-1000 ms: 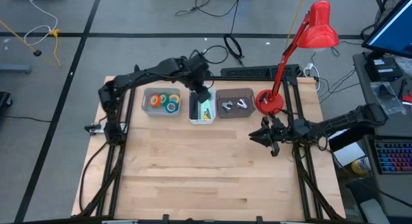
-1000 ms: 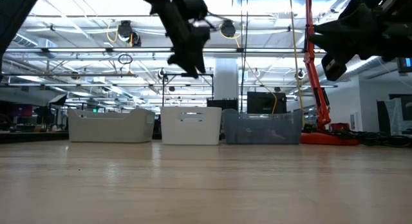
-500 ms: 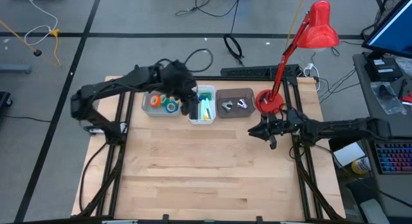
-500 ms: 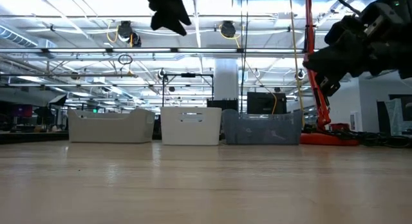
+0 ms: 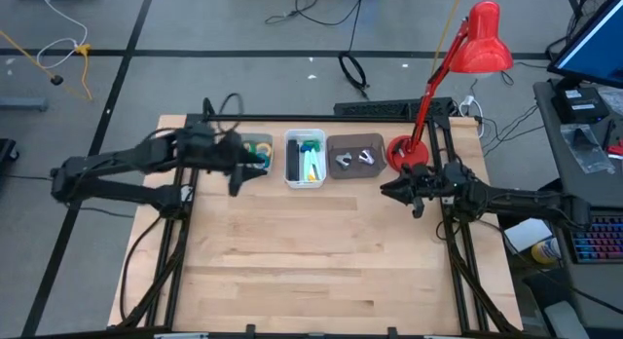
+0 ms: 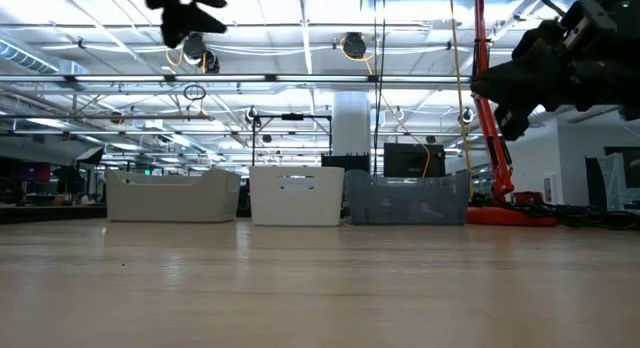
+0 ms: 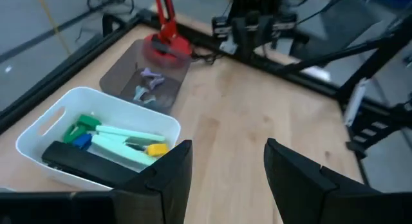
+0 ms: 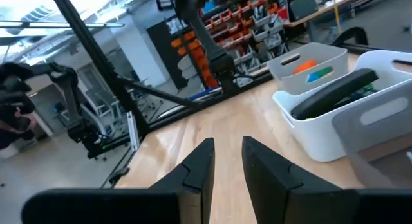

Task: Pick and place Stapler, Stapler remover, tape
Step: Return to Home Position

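Both arms are hanging clear of the tabletop (image 5: 311, 256), and nothing is lying loose on the wood. The left gripper (image 7: 228, 147) is hovering just in front of the row of containers, its jaws standing wide apart and empty. I take that height as a way of keeping clear of the bin walls while the arm is heading for its rest pose. The right gripper (image 8: 228, 147) is hanging near the base of the red lamp (image 5: 409, 154), its jaws only narrowly parted and gripping nothing.

The staplers (image 7: 122, 141) are lying lengthwise in the white bin (image 7: 38, 124), the middle one of the row. The staple removers (image 7: 147, 79) are sitting in the grey tray (image 7: 122, 66) beside it, towards the lamp. The tape (image 8: 310, 68) is showing as colour over the rim of the pale bin (image 8: 290, 79) at the far end. Each kind is getting its own container, so the sorting looks finished to me.
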